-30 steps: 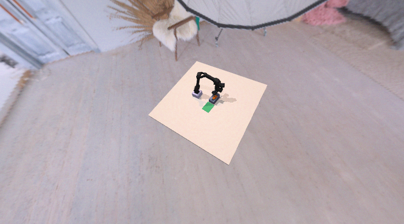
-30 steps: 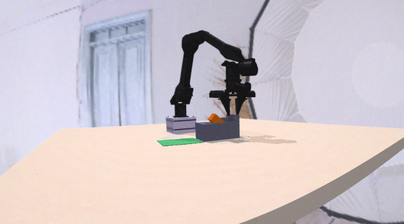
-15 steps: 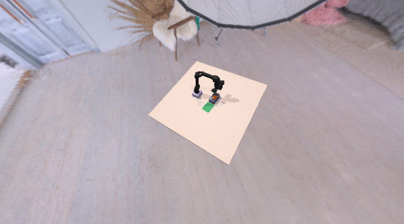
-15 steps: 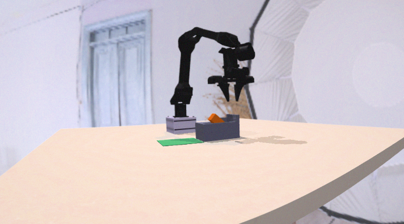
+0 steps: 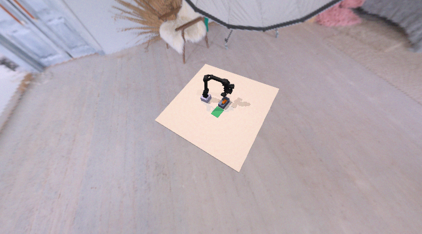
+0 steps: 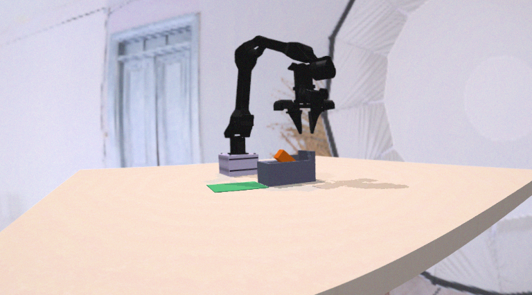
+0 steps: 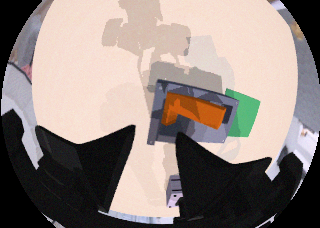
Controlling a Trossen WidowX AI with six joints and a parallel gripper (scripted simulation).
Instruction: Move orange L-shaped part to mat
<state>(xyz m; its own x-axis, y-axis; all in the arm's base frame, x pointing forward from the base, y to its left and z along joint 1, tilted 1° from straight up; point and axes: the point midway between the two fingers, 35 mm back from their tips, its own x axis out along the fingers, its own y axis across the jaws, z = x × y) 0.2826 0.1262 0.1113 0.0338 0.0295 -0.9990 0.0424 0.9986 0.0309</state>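
Note:
The orange part point(image 5: 224, 101) point(image 6: 282, 156) point(image 7: 200, 110) is tilted in the grey tray point(image 5: 222, 106) point(image 6: 286, 174) point(image 7: 155, 113). Its straight end, on the mat side, stands up above the tray's rim; its L-shaped end is low, near the tray's taller end wall. My gripper point(image 6: 306, 133) point(image 7: 156, 134) is partly open and empty, pointing down. It hangs well above the tray, over the taller-wall end, touching nothing. The green mat point(image 5: 217, 112) point(image 6: 236, 187) point(image 7: 246, 113) lies flat beside the tray, with nothing on it.
The arm's pale base point(image 5: 205, 98) point(image 6: 238, 164) point(image 7: 174, 193) stands near the tray. The tray's taller end wall point(image 6: 307, 155) rises on the side away from the mat. The light tabletop point(image 5: 199, 126) point(image 6: 196, 228) carries the base, tray and mat.

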